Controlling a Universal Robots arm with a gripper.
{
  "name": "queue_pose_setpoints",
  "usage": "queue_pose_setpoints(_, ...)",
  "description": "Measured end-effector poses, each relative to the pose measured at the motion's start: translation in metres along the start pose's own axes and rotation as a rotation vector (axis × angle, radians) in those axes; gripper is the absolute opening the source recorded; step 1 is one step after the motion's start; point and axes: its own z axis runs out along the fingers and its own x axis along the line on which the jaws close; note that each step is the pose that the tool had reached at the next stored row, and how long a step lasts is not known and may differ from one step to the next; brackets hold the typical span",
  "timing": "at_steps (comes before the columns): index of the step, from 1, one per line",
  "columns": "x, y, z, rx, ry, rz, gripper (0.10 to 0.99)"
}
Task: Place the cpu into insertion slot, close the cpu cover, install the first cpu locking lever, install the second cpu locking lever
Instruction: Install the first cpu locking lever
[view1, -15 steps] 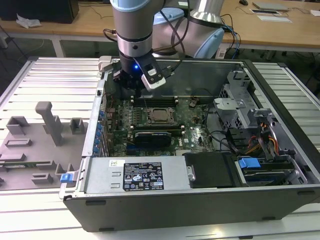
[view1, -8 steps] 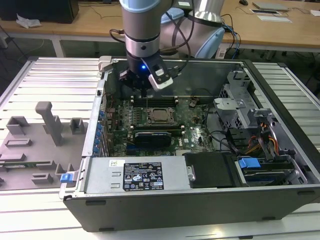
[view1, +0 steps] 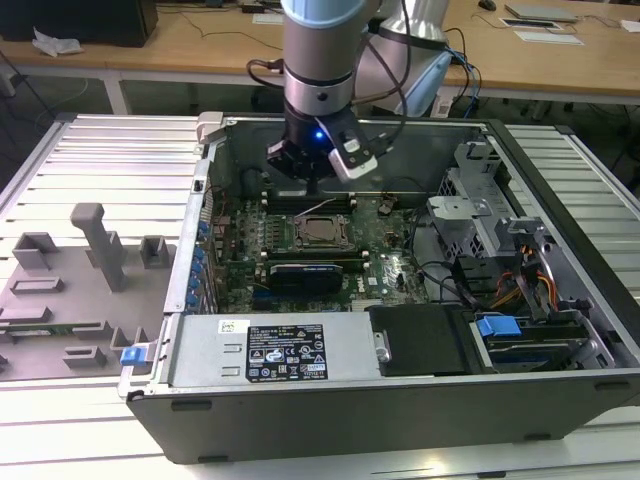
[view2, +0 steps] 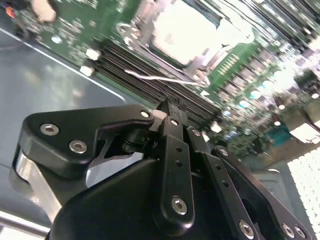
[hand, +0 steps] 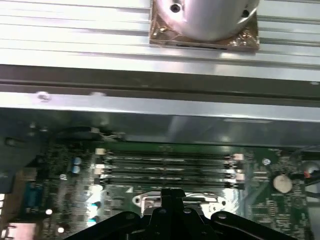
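End effector clenched, empty, near one cpu seated in one insertion slot.

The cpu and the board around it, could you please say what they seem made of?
The cpu: likely metal, a pale silver face catching soft glare. The board: probably coated circuit laminate, glossy green and studded with small components.

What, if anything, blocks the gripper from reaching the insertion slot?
Probably nothing: the gripper hangs above the memory slots right beside the insertion slot, and no cable or part crosses the slot's top.
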Motion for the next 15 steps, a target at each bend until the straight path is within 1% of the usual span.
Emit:
queue_pose_setpoints(4,-0.0007,0.0,0.0,0.0,-0.0001,0.0,0.106)
queue_pose_setpoints(5,-0.0005,0.0,0.0001,0.0,-0.0035,-0.002,0.106)
queue_pose_setpoints(6,-0.0002,0.0,0.0002,0.0,-0.012,-0.004,0.106)
queue_pose_setpoints(8,0.0004,-0.0001,0.0003,0.001,-0.0383,-0.011,0.106)
queue_pose_setpoints(9,0.0011,-0.0001,0.0004,0.002,-0.0569,-0.016,0.106)
queue_pose_setpoints(10,0.0018,-0.0001,0.0004,0.002,-0.0707,-0.019,0.106)
queue_pose_setpoints(11,0.0036,-0.0003,0.0007,0.003,-0.0883,-0.024,0.106)
queue_pose_setpoints(12,0.0048,-0.0005,0.0011,0.003,-0.0954,-0.025,0.106)
queue_pose_setpoints(13,0.0058,-0.0007,0.0025,0.003,-0.1004,-0.026,0.106)
queue_pose_setpoints(15,0.0067,-0.0018,0.0066,0.004,-0.102,-0.024,0.106)
